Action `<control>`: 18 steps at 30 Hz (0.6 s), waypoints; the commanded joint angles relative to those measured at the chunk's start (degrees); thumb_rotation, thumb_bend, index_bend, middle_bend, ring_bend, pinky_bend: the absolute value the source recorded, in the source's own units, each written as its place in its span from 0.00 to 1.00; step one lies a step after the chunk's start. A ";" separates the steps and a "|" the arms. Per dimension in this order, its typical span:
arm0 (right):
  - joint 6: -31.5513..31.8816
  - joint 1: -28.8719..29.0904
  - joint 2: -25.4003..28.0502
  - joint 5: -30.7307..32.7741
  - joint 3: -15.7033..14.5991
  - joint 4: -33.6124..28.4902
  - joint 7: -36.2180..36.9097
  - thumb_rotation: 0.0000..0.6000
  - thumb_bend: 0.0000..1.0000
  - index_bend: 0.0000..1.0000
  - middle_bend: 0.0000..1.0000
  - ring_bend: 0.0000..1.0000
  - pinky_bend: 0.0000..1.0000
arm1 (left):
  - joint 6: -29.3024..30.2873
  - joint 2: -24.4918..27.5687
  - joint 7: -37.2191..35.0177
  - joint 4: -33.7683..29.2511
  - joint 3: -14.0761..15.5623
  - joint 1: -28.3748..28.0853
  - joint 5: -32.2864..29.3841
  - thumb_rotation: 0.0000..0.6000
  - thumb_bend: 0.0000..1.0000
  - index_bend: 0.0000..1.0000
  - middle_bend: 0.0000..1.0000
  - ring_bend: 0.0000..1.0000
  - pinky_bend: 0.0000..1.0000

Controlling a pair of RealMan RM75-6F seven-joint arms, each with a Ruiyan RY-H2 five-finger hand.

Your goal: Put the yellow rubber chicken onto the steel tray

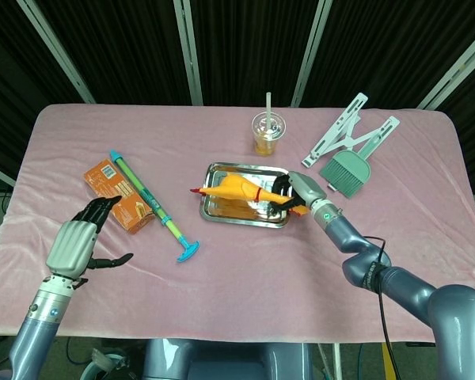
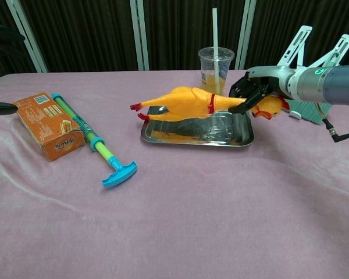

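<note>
The yellow rubber chicken (image 1: 236,190) (image 2: 183,102) hangs just above the steel tray (image 1: 222,212) (image 2: 163,135), its red feet pointing left and its head to the right. My right hand (image 1: 294,189) (image 2: 253,88) grips it at the neck, over the tray's right end. In the chest view the body clears the tray floor by a small gap. My left hand (image 1: 81,239) is open, raised at the left near the table's front; only a fingertip (image 2: 1,108) of it shows in the chest view.
An orange box (image 1: 117,195) (image 2: 47,125) and a green-and-blue pump toy (image 1: 154,207) (image 2: 92,139) lie left of the tray. Behind it stands a plastic cup with a straw (image 1: 267,131) (image 2: 215,65). A white folding stand (image 1: 348,131) and a green brush (image 1: 347,173) are at the right.
</note>
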 commanded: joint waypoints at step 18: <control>7.08 -4.32 5.12 -0.77 0.74 -5.32 -3.29 1.00 0.01 0.30 0.30 0.25 0.42 | 1.69 3.34 -0.53 0.09 -2.80 2.20 -1.08 0.79 0.00 0.07 0.13 0.10 0.29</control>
